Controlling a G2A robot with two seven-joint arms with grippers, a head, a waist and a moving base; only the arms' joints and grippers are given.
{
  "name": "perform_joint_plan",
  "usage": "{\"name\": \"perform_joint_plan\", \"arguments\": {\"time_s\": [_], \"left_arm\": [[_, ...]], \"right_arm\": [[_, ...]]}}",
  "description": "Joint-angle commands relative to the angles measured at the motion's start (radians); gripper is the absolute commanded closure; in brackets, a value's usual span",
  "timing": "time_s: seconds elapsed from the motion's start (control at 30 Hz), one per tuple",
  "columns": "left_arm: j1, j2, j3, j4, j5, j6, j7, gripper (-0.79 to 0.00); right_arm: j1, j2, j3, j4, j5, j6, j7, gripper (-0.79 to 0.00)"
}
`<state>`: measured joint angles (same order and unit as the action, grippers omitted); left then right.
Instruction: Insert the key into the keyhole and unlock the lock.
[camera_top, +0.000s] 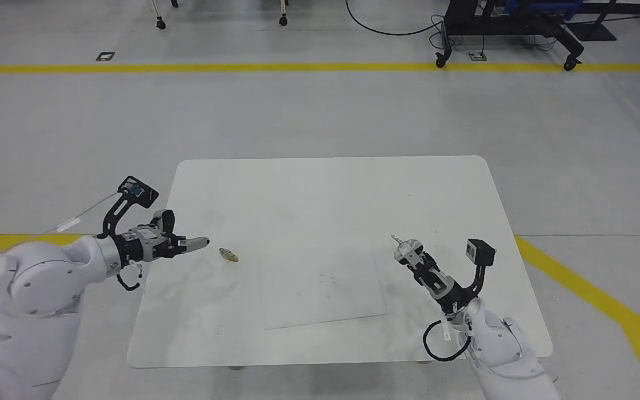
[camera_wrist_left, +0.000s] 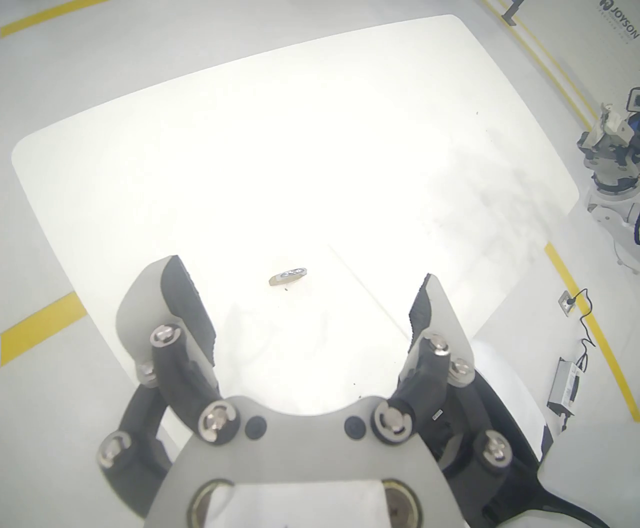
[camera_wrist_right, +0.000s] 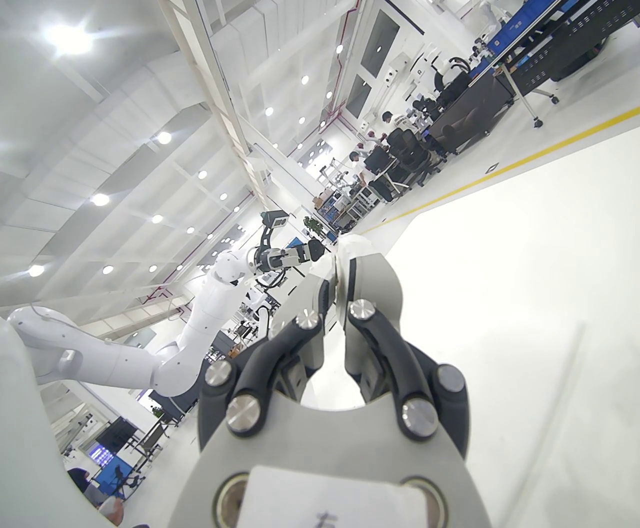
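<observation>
Unlocking not yet begun: left gripper (camera_top: 195, 243), wide open, near the small metal piece (camera_top: 229, 254) on the desk (camera_top: 330, 190); right gripper (camera_top: 400, 244), closed, well apart from it.

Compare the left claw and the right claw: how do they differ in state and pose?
The left claw is open, its fingers wide apart; the right claw is shut, its fingers nearly touching. The left claw tips down toward a small metal piece on the table; the right claw tips slightly upward. Both have the same grey and black build.
</observation>
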<state>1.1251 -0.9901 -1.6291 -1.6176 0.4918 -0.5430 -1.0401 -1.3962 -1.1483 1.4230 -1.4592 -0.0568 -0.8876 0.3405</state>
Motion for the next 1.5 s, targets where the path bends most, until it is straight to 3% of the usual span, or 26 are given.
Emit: {"name": "perform_joint_plan", "arguments": {"time_s": [0.0,0.03,0.1,0.17,0.27,0.37,0.5,0.77,0.9,0.97,1.07,1.13,1.27,1.37,1.47], "left_arm": [[0.0,0.0,0.0,0.0,0.001,0.0,0.0,-0.785],[0.0,0.0,0.0,0.0,0.001,0.0,0.0,-0.785],[0.0,0.0,0.0,0.0,0.001,0.0,0.0,-0.785],[-0.006,0.009,-0.027,-0.055,0.187,-0.046,0.069,-0.785],[-0.007,0.019,-0.016,-0.069,0.435,-0.225,0.201,-0.785],[-0.052,0.03,0.037,-0.036,0.607,-0.469,0.305,-0.785],[-0.087,0.063,0.203,-0.06,0.892,-0.469,0.499,-0.785],[-0.236,0.173,0.577,0.079,1.364,-0.469,0.917,-0.785],[-0.317,0.198,0.675,0.15,1.473,-0.469,1.089,-0.785],[-0.35,0.201,0.699,0.175,1.503,-0.469,1.119,-0.776],[-0.382,0.191,0.729,0.203,1.506,-0.469,1.124,-0.674],[-0.397,0.182,0.755,0.213,1.491,-0.469,1.127,-0.65],[-0.436,0.16,0.819,0.241,1.464,-0.469,1.113,-0.48],[-0.471,0.139,0.867,0.269,1.458,-0.469,1.073,-0.48],[-0.5,0.116,0.899,0.295,1.453,-0.463,1.037,-0.428]], "right_arm": [[0.0,0.0,0.0,0.0,0.0,0.0,0.0,-0.049],[0.0,0.0,0.0,0.0,0.0,0.0,0.0,0.0],[0.0,0.0,0.0,0.0,0.0,0.0,0.0,0.0],[0.0,0.0,0.0,0.0,0.0,0.0,0.0,0.0],[0.0,0.0,0.0,0.0,0.0,0.0,0.0,0.0],[0.0,0.0,0.0,0.0,0.0,0.0,0.0,0.0],[0.0,0.0,0.0,0.0,0.0,0.0,0.0,0.0],[0.0,0.0,0.0,0.0,0.0,0.0,0.0,0.0],[0.0,0.0,0.0,0.0,0.0,0.0,0.0,0.0],[0.0,0.0,0.0,0.0,0.0,0.0,0.0,0.0],[0.0,0.0,0.0,0.0,0.0,0.0,0.0,0.0],[0.0,0.0,0.0,0.0,0.0,0.0,0.0,0.0],[0.0,0.0,0.0,0.0,0.0,0.0,0.0,0.0],[0.0,0.0,0.0,0.0,0.0,0.0,0.0,0.0],[0.0,0.0,0.0,0.0,0.0,0.0,0.0,0.0]]}}
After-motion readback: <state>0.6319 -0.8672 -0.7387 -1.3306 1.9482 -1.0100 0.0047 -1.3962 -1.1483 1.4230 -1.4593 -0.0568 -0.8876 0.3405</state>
